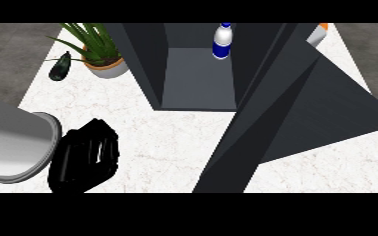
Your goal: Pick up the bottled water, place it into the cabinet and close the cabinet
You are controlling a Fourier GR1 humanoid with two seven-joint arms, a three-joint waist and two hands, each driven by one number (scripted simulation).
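Water bottle [223,41] upright deep inside the open cabinet [196,80], by its right wall. Left hand [83,156] over the table [177,145], fingers relaxed, holding nothing. Risk: the wide-swung door [295,115], slammed, could topple the bottle.

The desk [170,140] looks like polished white stone with faint grey veining, while the cabinet [196,87] and its door [303,115] are a flat, matt dark grey (evenly dull on every panel). The bottled water [222,42] reads as smooth plastic with a glossy blue label. The left hand [83,155] is shiny black, its forearm [22,145] smooth satin grey, and the plant pot [109,69] pale grey with a terracotta rim.
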